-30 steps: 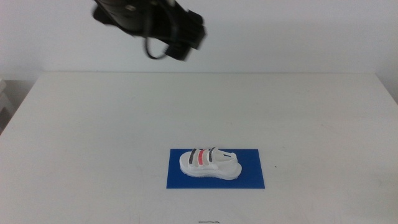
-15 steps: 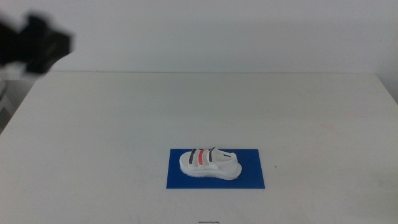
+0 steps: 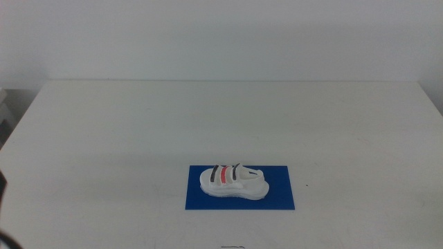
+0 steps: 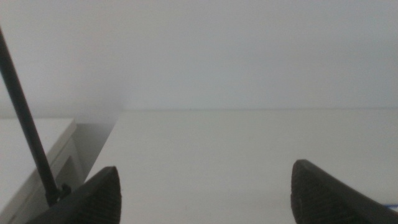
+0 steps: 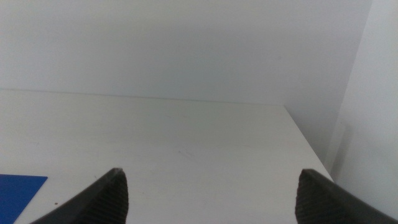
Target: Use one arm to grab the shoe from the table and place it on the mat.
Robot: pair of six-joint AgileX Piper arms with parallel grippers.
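The white shoe (image 3: 232, 182), with dark and red straps, lies on its sole on the blue mat (image 3: 277, 194) near the front middle of the white table (image 3: 221, 124). Only a bit of my left arm appears in the middle view, at its left edge. In the left wrist view my left gripper (image 4: 208, 193) is open, its jaws wide apart over bare table with nothing between them. My right gripper (image 5: 211, 193) is likewise open and holds nothing; a corner of the mat (image 5: 18, 190) shows in the right wrist view.
A white cabinet (image 4: 31, 155) stands beside the table's left edge, with a thin black cable (image 4: 28, 130) running past it. A pale wall rises behind the table's far edge, and a wall corner (image 5: 373, 124) lies to the right.
The left arm, high at the back a second ago, swung left and down and has almost left the middle view. Shoe and mat have not moved.
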